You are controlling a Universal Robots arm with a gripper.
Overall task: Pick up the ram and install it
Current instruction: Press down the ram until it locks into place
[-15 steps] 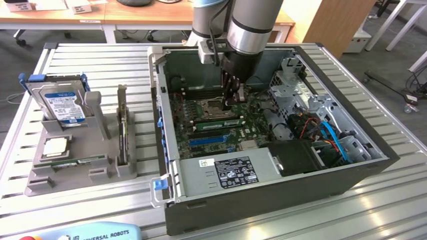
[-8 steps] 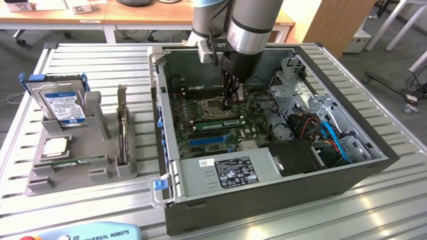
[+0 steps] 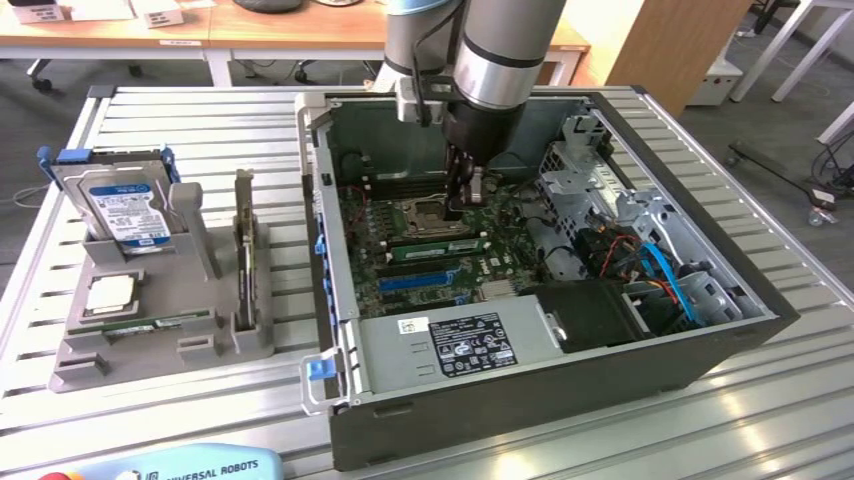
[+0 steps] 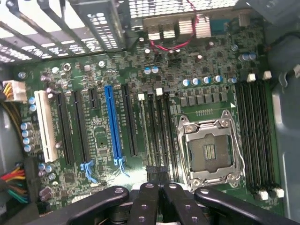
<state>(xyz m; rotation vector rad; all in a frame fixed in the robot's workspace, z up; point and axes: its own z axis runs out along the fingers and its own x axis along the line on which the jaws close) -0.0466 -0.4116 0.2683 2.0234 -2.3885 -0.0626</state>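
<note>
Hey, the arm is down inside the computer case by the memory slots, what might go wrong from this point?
1. The shut gripper sits over the memory slots, right beside the open processor socket. A sideways drift might hit its exposed contacts.
2. In the exterior view the ram lies along a slot, but I cannot tell if it is fully seated. Pressing on a tilted stick could strain the slot or the motherboard.

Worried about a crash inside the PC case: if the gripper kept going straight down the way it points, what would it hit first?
Probably the ram seated beside the CPU socket; the gripper, jaws shut, hangs right over it on the motherboard. The gap between them is hard to judge.
</note>
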